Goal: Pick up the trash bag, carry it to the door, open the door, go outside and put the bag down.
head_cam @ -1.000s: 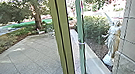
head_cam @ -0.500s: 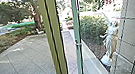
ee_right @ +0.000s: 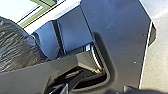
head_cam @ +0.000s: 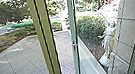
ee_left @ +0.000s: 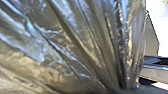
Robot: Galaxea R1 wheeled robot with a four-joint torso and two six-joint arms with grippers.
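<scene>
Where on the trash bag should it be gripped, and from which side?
The trash bag is probably best taken at its gathered part, coming from the narrow end, jaws closing across the bunched folds. In the left wrist view the pleats run together there, giving a compact hold; the wider, bulging film would likely slip or tear.

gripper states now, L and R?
Left: open or closed can't be told; trash bag bunched large in its wrist view.
Right: can't be told.
</scene>
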